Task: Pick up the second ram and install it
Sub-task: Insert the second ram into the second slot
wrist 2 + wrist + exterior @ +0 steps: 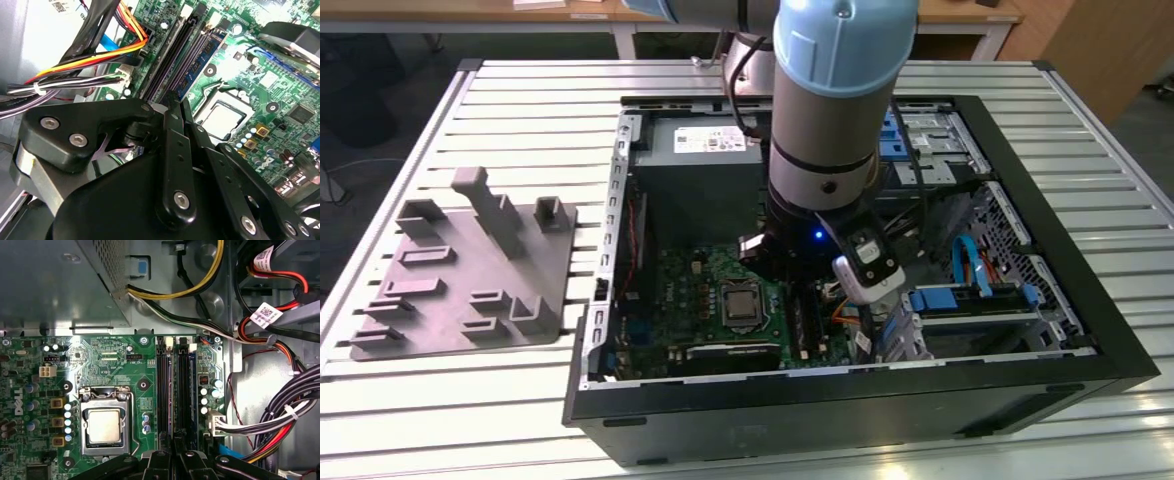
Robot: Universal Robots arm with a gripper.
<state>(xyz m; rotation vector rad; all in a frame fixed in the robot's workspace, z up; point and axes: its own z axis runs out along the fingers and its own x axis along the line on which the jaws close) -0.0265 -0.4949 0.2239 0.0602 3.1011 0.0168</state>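
Over the memory slots we log the gripper, fingers clenched; second wrist view adds a blue-green seated ram (holding nothing we can see).

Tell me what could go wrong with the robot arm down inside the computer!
1. The gripper is right at the narrow black memory slots; a slightly crooked push might bend a stick or miss the slot.
2. The wire bundle runs close beside the slots, so the arm might snag it.
3. The processor socket is nearby; a bump could damage it.

Black gripper low over green motherboard, beside black memory slots.
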